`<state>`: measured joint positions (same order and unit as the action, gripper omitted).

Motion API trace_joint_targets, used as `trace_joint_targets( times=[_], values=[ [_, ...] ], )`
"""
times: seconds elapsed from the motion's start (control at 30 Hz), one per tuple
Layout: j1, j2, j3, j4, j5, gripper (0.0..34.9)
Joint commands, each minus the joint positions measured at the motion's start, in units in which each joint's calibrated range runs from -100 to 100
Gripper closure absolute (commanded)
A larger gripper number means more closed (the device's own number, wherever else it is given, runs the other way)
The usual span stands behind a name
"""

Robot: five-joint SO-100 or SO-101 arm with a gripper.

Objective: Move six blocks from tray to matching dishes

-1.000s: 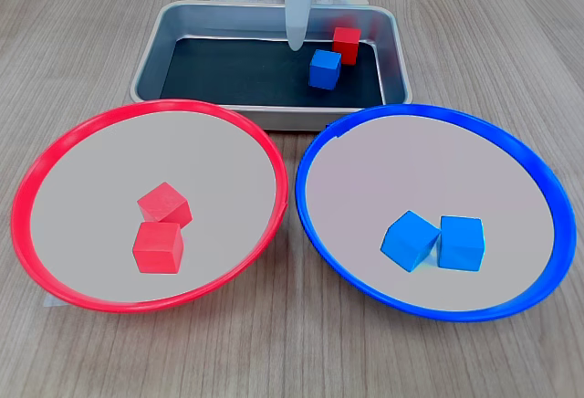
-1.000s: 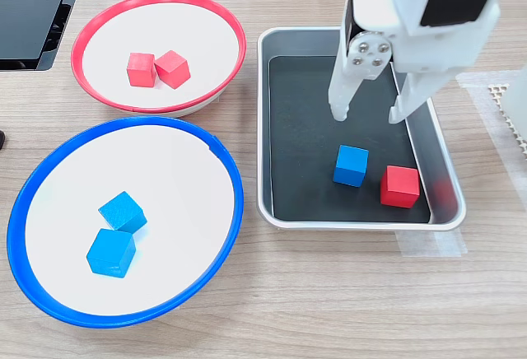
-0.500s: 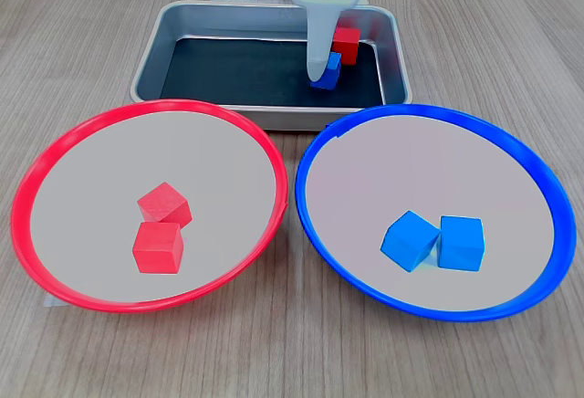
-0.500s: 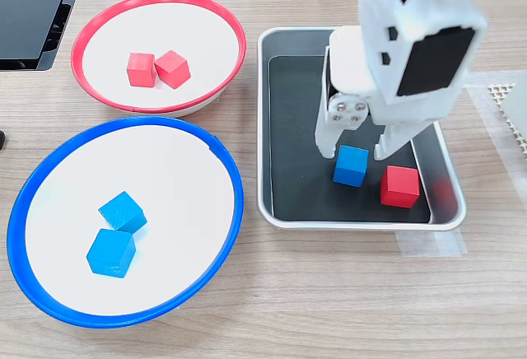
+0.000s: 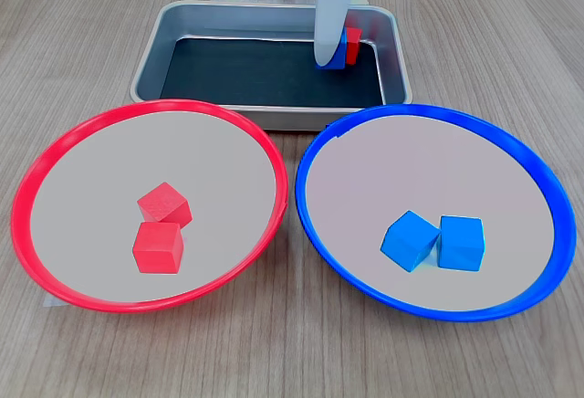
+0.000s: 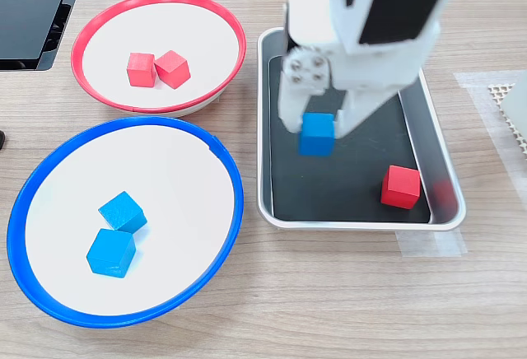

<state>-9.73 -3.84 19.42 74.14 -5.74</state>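
My gripper (image 6: 317, 132) is shut on a blue cube (image 6: 316, 134) and holds it above the black floor of the silver tray (image 6: 354, 223). In the first exterior view the white fingers (image 5: 327, 42) cover most of that cube (image 5: 339, 55). One red cube (image 6: 401, 186) lies in the tray's corner, at the second exterior view's lower right. The red-rimmed dish (image 5: 146, 106) holds two red cubes (image 5: 163, 204) (image 5: 158, 247). The blue-rimmed dish (image 5: 438, 110) holds two blue cubes (image 5: 410, 238) (image 5: 461, 242).
Both dishes sit close together beside the tray on the wooden table. A black object (image 6: 33, 13) lies at the second exterior view's top left. A white mesh mat (image 6: 502, 95) and the arm's base are beyond the tray.
The gripper came down around the blue cube in the tray, shut on it, and has lifted it toward the second exterior view's upper left. The red cube stayed put.
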Motion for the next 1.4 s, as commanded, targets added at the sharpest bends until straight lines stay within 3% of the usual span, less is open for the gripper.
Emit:
trace_joint_targets(
  times=[0.0,0.2,0.23,0.33,0.4,0.47,0.63,0.73,0.8,0.93,1.1,1.2,1.3,1.37],
  values=[
    [-0.9,6.9,-22.1,-0.9,0.2,34.7],
    [-5.3,21.6,-35.4,-6.3,0.8,34.2],
    [-5.9,23.4,-36.2,-6.8,1.1,31.2],
    [-7.6,26.0,-36.4,-7.7,3.0,17.1],
    [-8.2,24.8,-34.7,-7.2,4.2,13.0],
    [-8.3,21.7,-31.8,-5.3,5.4,14.6],
    [-7.3,8.7,-17.4,5.1,10.1,33.4],
    [-3.9,-2.3,-0.8,9.9,14.5,34.6],
    [-1.2,-8.7,9.3,9.6,16.0,34.6],
    [-1.2,-14.8,19.2,6.7,16.9,34.1],
    [-3.5,-18.5,26.7,0.8,16.2,21.7],
    [-4.5,-18.6,28.1,-1.3,16.3,19.5],
    [-5.8,-18.2,28.7,-2.0,18.7,13.8],
    [-6.5,-18.1,28.6,-2.5,21.0,13.6]
  ],
)
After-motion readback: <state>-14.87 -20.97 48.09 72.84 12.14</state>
